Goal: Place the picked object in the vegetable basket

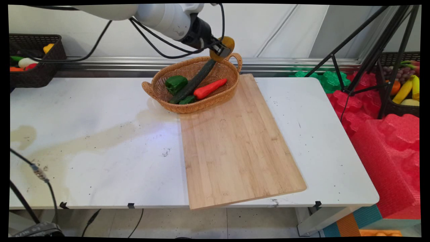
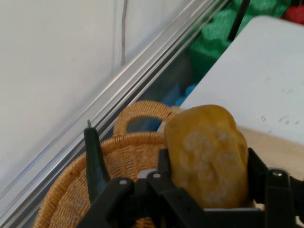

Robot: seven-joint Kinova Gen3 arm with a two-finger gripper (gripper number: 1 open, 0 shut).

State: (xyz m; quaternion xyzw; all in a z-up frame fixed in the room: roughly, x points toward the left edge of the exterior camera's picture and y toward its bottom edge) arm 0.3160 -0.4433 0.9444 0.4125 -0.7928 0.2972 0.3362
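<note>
My gripper [image 1: 221, 49] is shut on a yellow-brown potato [image 1: 225, 45], held in the air above the far right rim of a wicker basket [image 1: 158, 92]. In the hand view the potato [image 2: 207, 156] fills the space between the black fingers [image 2: 259, 173], with the basket's handle [image 2: 140, 114] just behind it. Inside the basket lie a long dark green cucumber [image 1: 193, 82], a green pepper [image 1: 175, 83], a red carrot-like vegetable [image 1: 210, 88] and a smaller green piece [image 1: 187, 99]. The cucumber's tip [image 2: 94, 156] shows at the hand view's left.
A bamboo cutting board [image 1: 235, 144] lies on the white table [image 1: 84, 134], touching the basket's near right side. A dark basket of toy produce [image 1: 32, 62] stands at the far left. A black tripod [image 1: 369, 50], red foam [image 1: 386, 141] and a fruit basket [image 1: 403, 87] are at the right.
</note>
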